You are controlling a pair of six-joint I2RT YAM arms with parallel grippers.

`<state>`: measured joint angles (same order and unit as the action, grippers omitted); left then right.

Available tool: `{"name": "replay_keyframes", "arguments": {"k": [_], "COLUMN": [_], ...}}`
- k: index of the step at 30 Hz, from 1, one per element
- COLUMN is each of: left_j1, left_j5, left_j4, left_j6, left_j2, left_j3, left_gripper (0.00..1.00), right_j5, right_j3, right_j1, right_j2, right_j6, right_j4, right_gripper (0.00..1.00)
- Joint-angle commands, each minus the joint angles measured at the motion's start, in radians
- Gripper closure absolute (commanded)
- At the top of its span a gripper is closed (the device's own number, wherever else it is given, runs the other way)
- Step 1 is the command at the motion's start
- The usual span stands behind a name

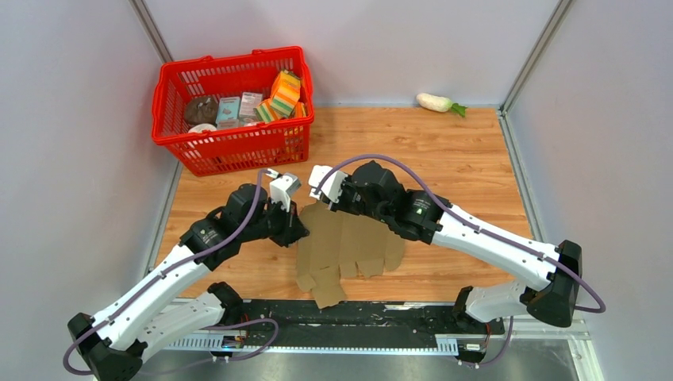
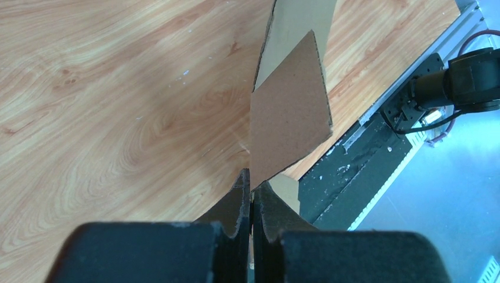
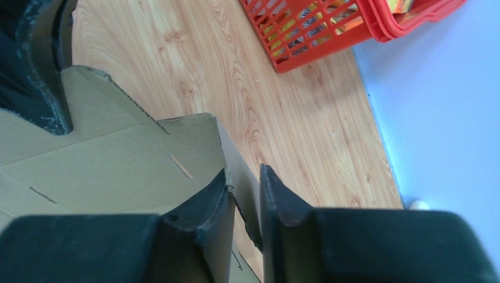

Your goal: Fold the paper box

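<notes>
The paper box [image 1: 349, 248] is a flat brown die-cut cardboard sheet held up above the wooden table between the two arms. My left gripper [image 1: 290, 228] is at its left edge. In the left wrist view it [image 2: 252, 177] is shut on a flap of the paper box [image 2: 289, 112], which stands up from the jaw tips. My right gripper [image 1: 328, 202] is at the sheet's far edge. In the right wrist view it [image 3: 243, 171] is open a little, with an edge flap of the paper box [image 3: 118, 159] running between the fingers.
A red basket [image 1: 230, 147] of small groceries stands at the back left, also in the right wrist view [image 3: 318, 35]. A white radish [image 1: 435, 101] lies by the back wall. The black base rail [image 1: 357, 313] runs along the near edge.
</notes>
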<state>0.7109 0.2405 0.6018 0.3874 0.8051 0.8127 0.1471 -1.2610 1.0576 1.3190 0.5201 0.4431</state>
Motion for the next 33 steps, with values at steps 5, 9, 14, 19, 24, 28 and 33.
{"name": "replay_keyframes", "arguments": {"k": [5,9,14,19,24,28,33], "left_j1": [-0.002,-0.002,-0.002,-0.002,-0.002,-0.005,-0.118], "left_j5": [-0.049,-0.236,-0.49,-0.587,-0.543,-0.475,-0.279], "left_j4": [0.01,0.081,0.104,0.116,0.104,0.027,-0.155], "left_j6": [0.027,0.028,0.044,0.021,0.051,0.074,0.131], "left_j2": [-0.021,-0.122,-0.317,-0.396,-0.316,-0.181,-0.012], "left_j3": [0.048,0.106,0.149,0.14,0.085,0.033,-0.004], "left_gripper": [0.78,0.25,0.23,0.2,0.21,0.23,0.27], "right_j5": [0.065,0.12,0.002,-0.131,-0.238,-0.334,-0.51], "right_j3": [-0.018,-0.066,-0.164,-0.118,-0.002,0.115,0.307], "right_j1": [0.004,-0.004,-0.093,-0.287,-0.456,-0.576,-0.68], "right_j2": [-0.018,-0.038,-0.063,-0.052,-0.012,0.005,-0.004], "right_j6": [-0.023,-0.107,-0.264,-0.495,-0.633,-0.724,-0.798], "right_j4": [-0.061,-0.011,0.144,0.189,0.163,0.119,-0.041], "right_gripper": [1.0,1.0,1.0,1.0,1.0,1.0,1.0]}}
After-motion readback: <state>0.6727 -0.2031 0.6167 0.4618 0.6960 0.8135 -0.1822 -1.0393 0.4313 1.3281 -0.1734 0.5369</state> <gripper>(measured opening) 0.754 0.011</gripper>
